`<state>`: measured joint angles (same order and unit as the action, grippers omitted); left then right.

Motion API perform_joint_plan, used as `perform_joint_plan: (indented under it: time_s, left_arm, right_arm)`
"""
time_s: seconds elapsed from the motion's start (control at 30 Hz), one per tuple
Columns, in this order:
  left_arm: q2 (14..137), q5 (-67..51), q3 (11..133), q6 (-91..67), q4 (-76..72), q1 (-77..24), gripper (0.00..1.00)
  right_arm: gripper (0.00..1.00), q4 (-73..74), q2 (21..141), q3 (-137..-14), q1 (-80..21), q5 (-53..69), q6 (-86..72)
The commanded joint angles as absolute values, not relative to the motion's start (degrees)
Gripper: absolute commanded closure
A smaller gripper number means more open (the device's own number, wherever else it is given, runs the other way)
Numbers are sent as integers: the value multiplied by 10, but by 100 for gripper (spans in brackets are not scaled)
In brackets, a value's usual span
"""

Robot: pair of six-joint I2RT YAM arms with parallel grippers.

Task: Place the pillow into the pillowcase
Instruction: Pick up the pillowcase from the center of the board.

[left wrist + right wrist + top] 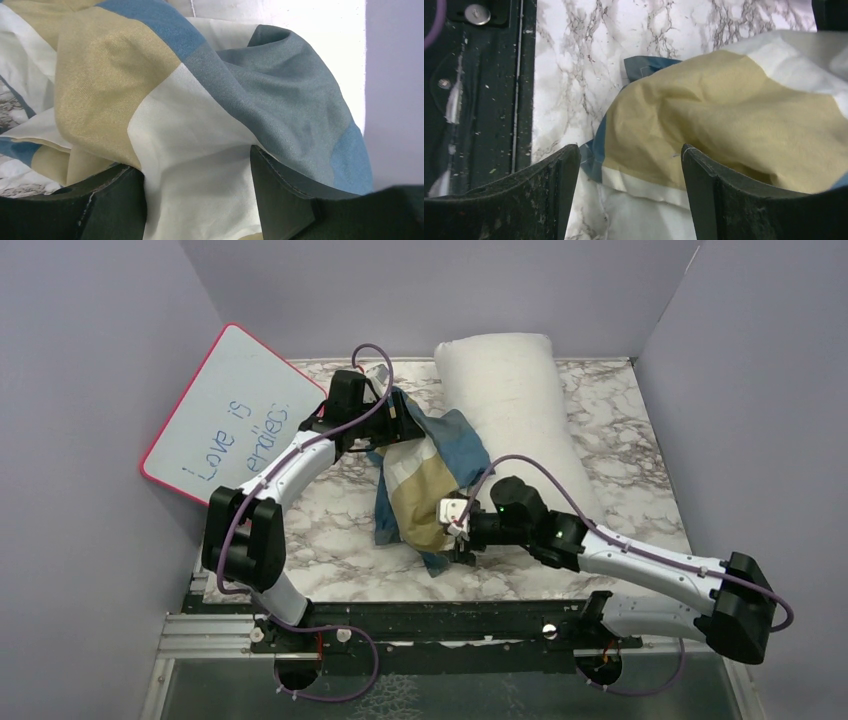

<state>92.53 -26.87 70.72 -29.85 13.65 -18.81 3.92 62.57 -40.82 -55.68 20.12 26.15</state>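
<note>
Two arms work the limp blue, tan and cream checked fabric pillowcase (425, 480), which lies left of the plump white rectangular pillow (510, 400). At its near end the right gripper (629, 150) gapes, released. At its far end cloth fills the left gripper (195, 160), and I cannot tell whether it grasps it.

The pillowcase (165, 100) is thin woven cloth with a faint sheen, its fine weave plain in the tan and blue blocks, lying in soft creases. The pillow (510, 390) is matt white cloth, slightly grainy. The surface (584, 75) has a smooth marble-patterned finish, white with grey veins, with a low gloss. The right gripper (626, 150) has jaws of matt black, plastic-looking material, scuffed and flecked with pale specks; those of the left gripper (192, 160) are the same dull black. The whiteboard (240, 410) is glossy white with a smooth pink rim. The black rail (484, 100) is matt and scratched, with a shiny metal screw (477, 13).
</note>
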Motion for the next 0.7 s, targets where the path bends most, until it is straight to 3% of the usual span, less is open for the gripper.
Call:
perform_joint_plan:
  time_s: [0.0, 0.37, 0.53, 0.57, 0.67]
  left_arm:
    - [928, -309, 700, -325, 94, -186, 32]
    - [942, -314, 701, -334, 88, -185, 32]
    - [923, -312, 701, -332, 96, -180, 31]
    - [915, -308, 694, -336, 96, -180, 31]
    - [885, -284, 677, -335, 97, -178, 30]
  right_arm:
    - [22, -1, 659, -432, -576, 228, 364]
    - [21, 11, 806, -457, -666, 56, 455]
    - [26, -285, 841, -360, -668, -109, 542]
    - [31, -360, 843, -331, -668, -121, 562]
    - [77, -361, 830, -352, -668, -154, 531]
